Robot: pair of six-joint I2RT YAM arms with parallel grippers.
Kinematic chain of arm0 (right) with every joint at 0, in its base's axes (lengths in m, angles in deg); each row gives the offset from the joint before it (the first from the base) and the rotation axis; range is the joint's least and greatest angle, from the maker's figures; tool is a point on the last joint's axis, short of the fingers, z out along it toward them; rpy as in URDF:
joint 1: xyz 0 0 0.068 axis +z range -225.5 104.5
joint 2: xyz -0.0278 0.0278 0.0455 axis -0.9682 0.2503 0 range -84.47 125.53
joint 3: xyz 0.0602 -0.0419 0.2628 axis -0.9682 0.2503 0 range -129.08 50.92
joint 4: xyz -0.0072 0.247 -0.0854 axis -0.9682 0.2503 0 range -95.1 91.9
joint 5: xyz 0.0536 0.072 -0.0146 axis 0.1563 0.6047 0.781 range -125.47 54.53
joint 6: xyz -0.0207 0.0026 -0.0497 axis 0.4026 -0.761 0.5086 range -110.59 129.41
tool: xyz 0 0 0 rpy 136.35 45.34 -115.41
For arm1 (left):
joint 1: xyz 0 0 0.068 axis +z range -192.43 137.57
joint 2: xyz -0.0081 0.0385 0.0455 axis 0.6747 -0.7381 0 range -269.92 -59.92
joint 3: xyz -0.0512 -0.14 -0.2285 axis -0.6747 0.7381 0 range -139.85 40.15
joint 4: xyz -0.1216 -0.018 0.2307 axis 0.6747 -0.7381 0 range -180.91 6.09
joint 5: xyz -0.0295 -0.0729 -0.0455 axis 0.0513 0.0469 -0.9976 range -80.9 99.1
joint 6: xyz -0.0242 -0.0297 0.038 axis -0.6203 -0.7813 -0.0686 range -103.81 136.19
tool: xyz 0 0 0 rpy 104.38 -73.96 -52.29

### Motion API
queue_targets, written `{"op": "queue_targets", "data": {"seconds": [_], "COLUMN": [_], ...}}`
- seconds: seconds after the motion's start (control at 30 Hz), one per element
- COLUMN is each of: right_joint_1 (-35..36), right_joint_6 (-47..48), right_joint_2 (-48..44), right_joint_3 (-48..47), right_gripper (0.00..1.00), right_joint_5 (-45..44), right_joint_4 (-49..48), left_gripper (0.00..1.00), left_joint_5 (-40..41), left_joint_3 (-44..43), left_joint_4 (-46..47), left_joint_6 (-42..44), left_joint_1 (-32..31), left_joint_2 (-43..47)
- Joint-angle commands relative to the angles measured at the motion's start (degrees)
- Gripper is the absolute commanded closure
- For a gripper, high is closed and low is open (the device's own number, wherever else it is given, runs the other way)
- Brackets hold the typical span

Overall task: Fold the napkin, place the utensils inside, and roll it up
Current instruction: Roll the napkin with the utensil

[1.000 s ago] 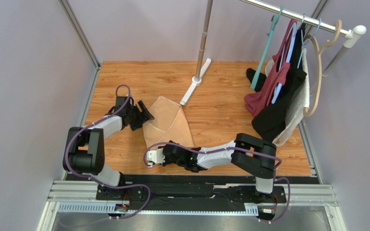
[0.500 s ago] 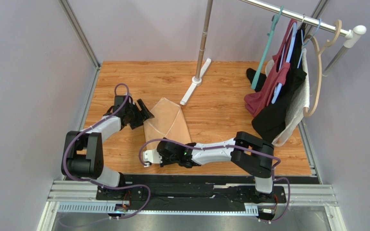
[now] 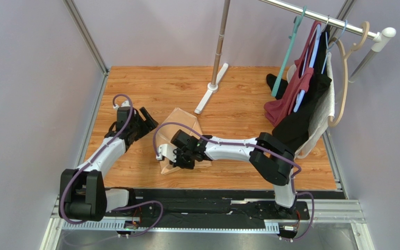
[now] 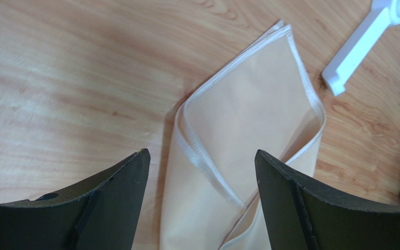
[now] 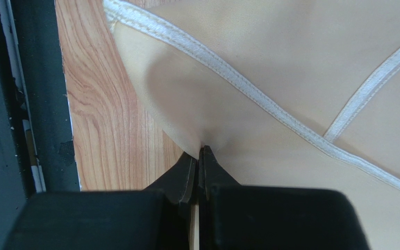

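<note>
Presently, left gripper [image 3: 146,121]: jaws wide apart, nothing between them; hovers just left of the cloth, aimed at its left edge.
Napkin [image 4: 259,114]: on the bench [image 3: 134,83], mid-left, between the two grippers; peach fabric with white hem, doubled over, the hems of two layers showing and not lined up.
Right gripper [image 5: 199,156]: clamped tight on a pinch of fabric at the near edge; the cloth puckers at the fingertips and sits raised off the wood there.
Pole foot [image 3: 211,95]: white, just beyond the far corner of the cloth, apparently not touching it.
Garments [image 3: 301,99]: hanging at far right, well apart from the work.
Spoon: not found in any view; may be hidden under an arm or the cloth, cannot tell.
Done so far: a rough fold is in, by the look of the layers.
Step in hand: likely carrying the near edge over to make or tidy a fold.
Left to do: finish the fold, lay the spoon inside, roll up. Judged early in the task.
</note>
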Motion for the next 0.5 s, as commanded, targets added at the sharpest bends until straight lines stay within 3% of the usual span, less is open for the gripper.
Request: {"op": "queue_targets", "data": {"seconds": [0.0,0.47], "right_joint_1": [-2.9,-7.4], "right_joint_6": [-4.2,-7.8], "right_joint_2": [1.9,7.3], "right_joint_3": [-3.8,-10.8], "right_gripper": [1.0,1.0], "right_joint_5": [9.2,15.7], "right_joint_4": [4.2,9.4], "left_gripper": [0.17,0.18], "left_joint_5": [3.1,-10.4], "left_joint_3": [3.7,12.9], "left_joint_4": [0.4,-6.0], "left_joint_6": [-1.4,-3.7], "left_joint_1": [0.4,0.3], "left_joint_2": [4.9,18.1]}}
